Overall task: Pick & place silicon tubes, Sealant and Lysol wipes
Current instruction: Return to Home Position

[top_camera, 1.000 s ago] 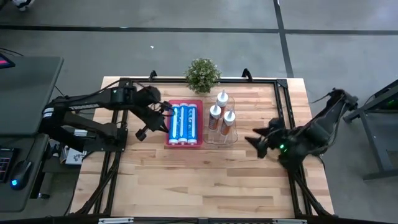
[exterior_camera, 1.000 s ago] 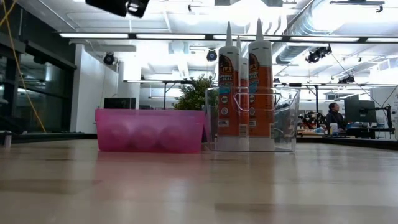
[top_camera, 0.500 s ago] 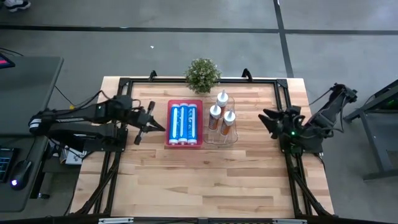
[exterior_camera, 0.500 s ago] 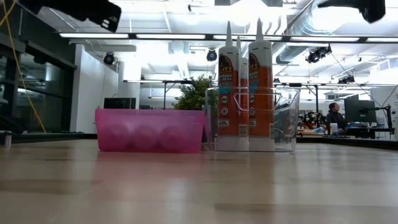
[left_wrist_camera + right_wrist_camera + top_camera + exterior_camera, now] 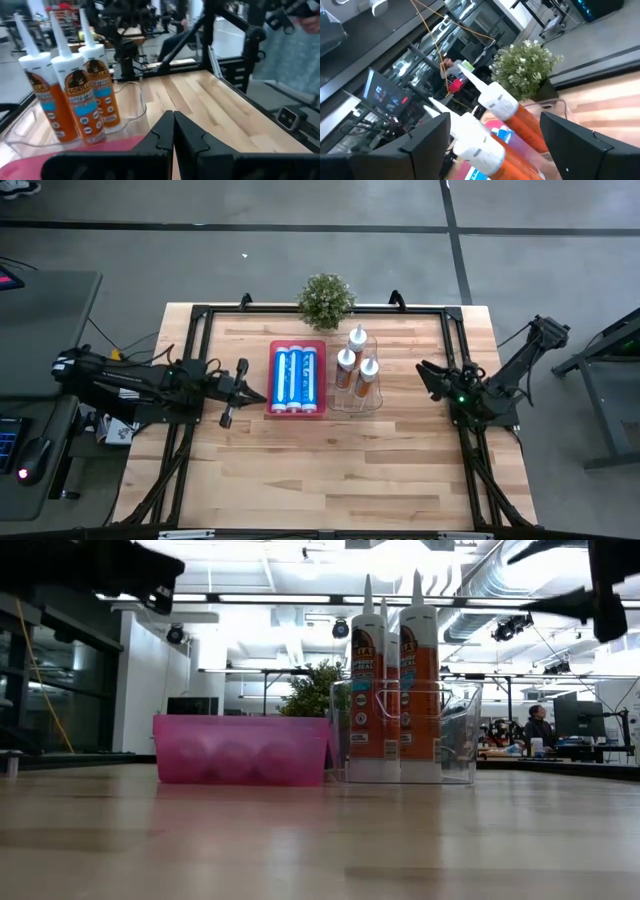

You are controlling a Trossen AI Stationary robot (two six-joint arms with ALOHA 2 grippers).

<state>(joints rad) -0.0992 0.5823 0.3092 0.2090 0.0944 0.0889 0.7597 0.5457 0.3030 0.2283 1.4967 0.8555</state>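
Blue sealant tubes [image 5: 296, 377] in pink bin [image 5: 296, 413], orange tubes [image 5: 367, 380] in clear bin [image 5: 458, 740]; left hand [image 5: 173, 120] closed, right hand [image 5: 428, 377] open.

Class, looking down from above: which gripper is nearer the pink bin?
Left. The left gripper sits just beside the pink bin; the right gripper is farther off, beyond the transparent bin.
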